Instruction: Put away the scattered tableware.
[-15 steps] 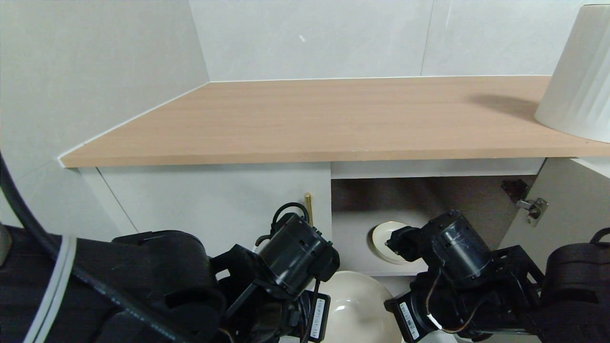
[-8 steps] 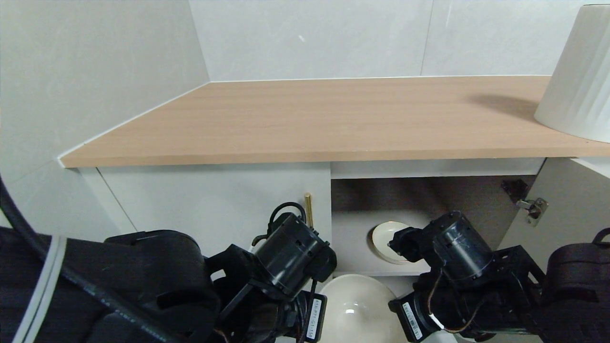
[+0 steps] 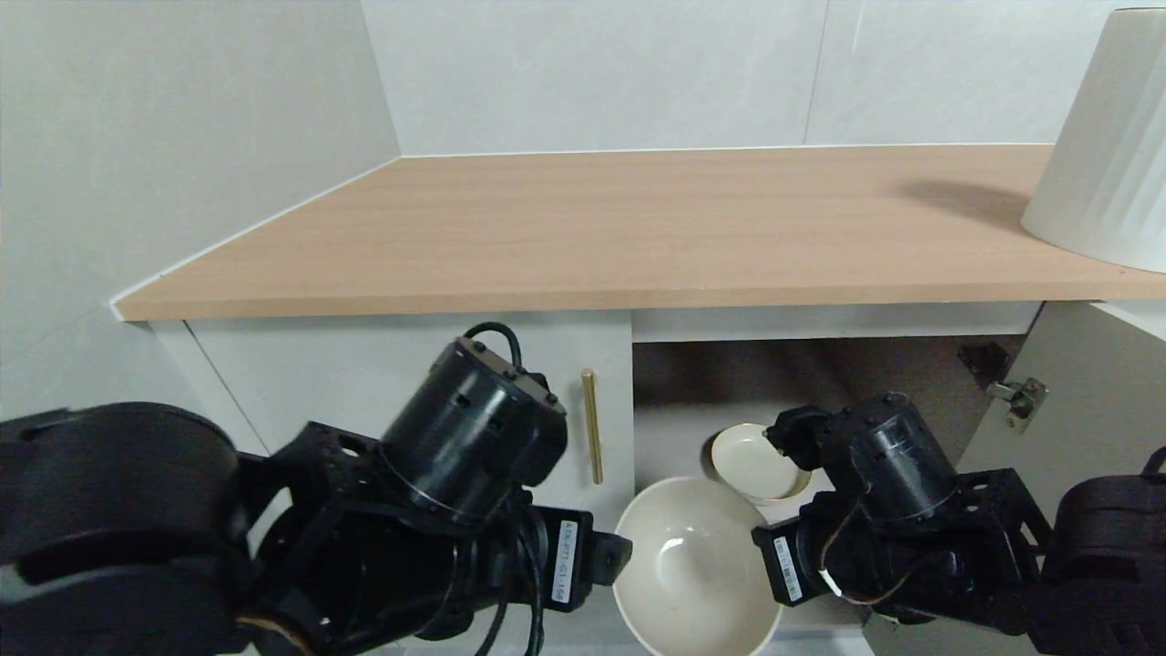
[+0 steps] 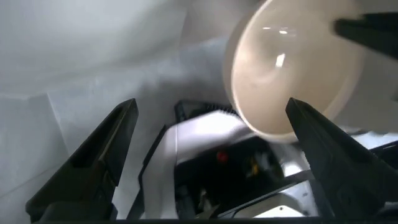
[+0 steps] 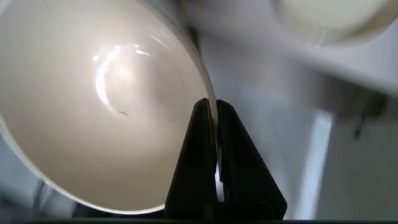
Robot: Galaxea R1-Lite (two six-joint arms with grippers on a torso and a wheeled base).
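We are stowing the bowl [image 3: 697, 565], rim pinched in our right claw [image 5: 216, 112], left claw [image 4: 211, 112] spread empty; next it likely needs shelving by the dish [image 3: 749, 460] at one o'clock.

Domestic kitchen setting: wood-finish countertop [image 3: 638, 228] over white base cabinets [image 3: 410, 383] (one compartment [image 3: 802, 374] open, a dish [image 3: 751, 460] inside), tiled walls [image 3: 592, 73], lampshade [image 3: 1102, 155] far right.

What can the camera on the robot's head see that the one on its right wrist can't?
Head view's own: the wooden countertop, the white lampshade and the brass door handle. Right wrist view's own: a close look at the right end effector pinching the rim of the big bowl. Shared: that bowl and the small dish behind it.
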